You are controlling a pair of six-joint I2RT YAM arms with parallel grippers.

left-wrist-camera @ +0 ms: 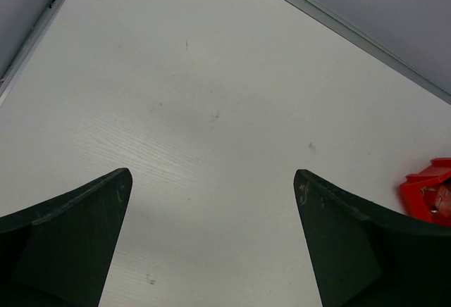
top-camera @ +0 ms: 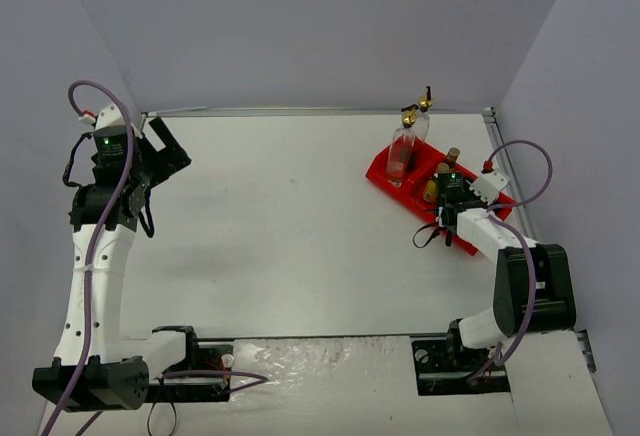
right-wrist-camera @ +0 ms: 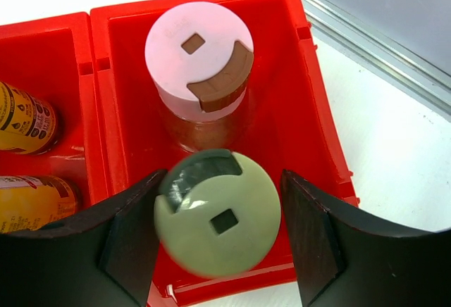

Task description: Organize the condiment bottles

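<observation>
In the right wrist view the squat cream bottle (right-wrist-camera: 217,222) stands in the near end compartment of the red tray (right-wrist-camera: 310,110), right behind it the squat pink bottle (right-wrist-camera: 197,53). My right gripper (right-wrist-camera: 222,178) straddles the cream bottle, open: the left finger (right-wrist-camera: 127,236) is at its side and a narrow gap shows at the right finger. Two amber-yellow bottles (right-wrist-camera: 25,117) (right-wrist-camera: 28,205) stand in the neighbouring compartment. From above, two tall clear bottles with gold spouts (top-camera: 402,151) (top-camera: 422,116) stand at the tray's far end. My left gripper (left-wrist-camera: 211,177) hangs open over bare table.
The red tray (top-camera: 385,171) sits at the table's right side, close to the metal rail (top-camera: 492,126) along the edge and the right wall. The left arm (top-camera: 100,216) stands far off at the left edge; a corner of the tray (left-wrist-camera: 426,187) shows in its wrist view.
</observation>
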